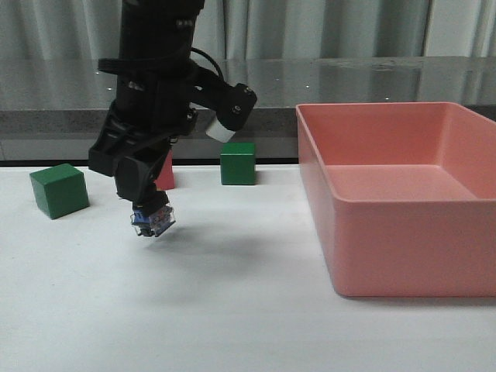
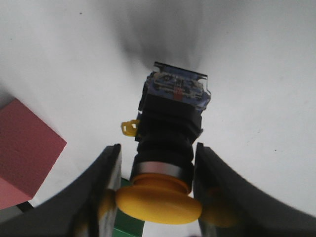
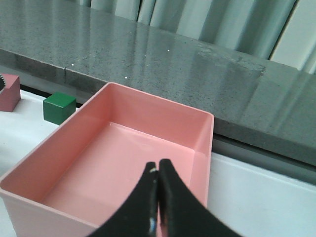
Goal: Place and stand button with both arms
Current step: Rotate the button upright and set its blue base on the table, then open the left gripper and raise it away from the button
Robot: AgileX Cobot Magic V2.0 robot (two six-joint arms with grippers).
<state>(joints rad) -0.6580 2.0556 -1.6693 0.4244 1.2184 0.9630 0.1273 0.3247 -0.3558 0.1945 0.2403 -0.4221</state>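
My left gripper (image 1: 149,203) is shut on the button (image 1: 153,221) and holds it a little above the white table, left of centre. The clear-and-blue base points down and is slightly tilted. In the left wrist view the two black fingers (image 2: 106,192) clamp the button (image 2: 168,133) at its yellow cap and silver collar, with the base toward the table. My right gripper (image 3: 158,170) is shut and empty, held off to the near side of the pink bin (image 3: 202,148). The right arm does not show in the front view.
A large pink bin (image 1: 314,167) stands at the right. Green cubes sit at the far left (image 1: 59,190) and at the back centre (image 1: 237,163). A pink cube (image 1: 164,177) is partly hidden behind the left arm. A grey counter runs behind the table.
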